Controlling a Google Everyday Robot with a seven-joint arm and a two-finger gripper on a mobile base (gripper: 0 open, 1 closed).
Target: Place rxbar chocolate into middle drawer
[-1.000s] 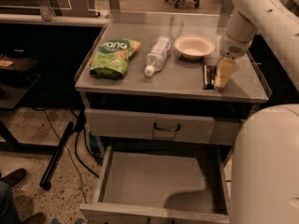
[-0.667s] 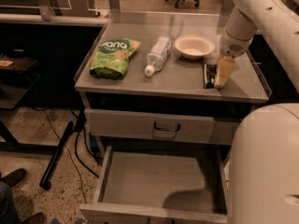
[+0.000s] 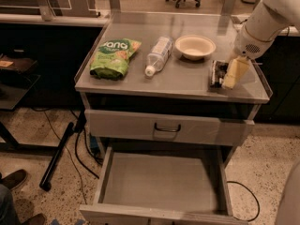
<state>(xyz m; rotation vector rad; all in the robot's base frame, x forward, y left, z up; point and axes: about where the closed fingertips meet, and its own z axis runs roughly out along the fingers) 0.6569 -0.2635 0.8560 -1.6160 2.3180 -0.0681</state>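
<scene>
The rxbar chocolate [image 3: 215, 73], a small black-wrapped bar, is held just above the cabinet top at the right, just in front of the white bowl [image 3: 195, 46]. My gripper [image 3: 234, 72] is closed on the bar, at the end of the white arm [image 3: 262, 22]. The middle drawer [image 3: 159, 182] is pulled open below, with a bare grey floor and nothing in it.
A green snack bag [image 3: 115, 57] and a lying plastic bottle [image 3: 158, 55] are on the left and middle of the cabinet top. The upper drawer front with a black handle [image 3: 167, 128] is shut. Cables and a black bar lie on the floor at left.
</scene>
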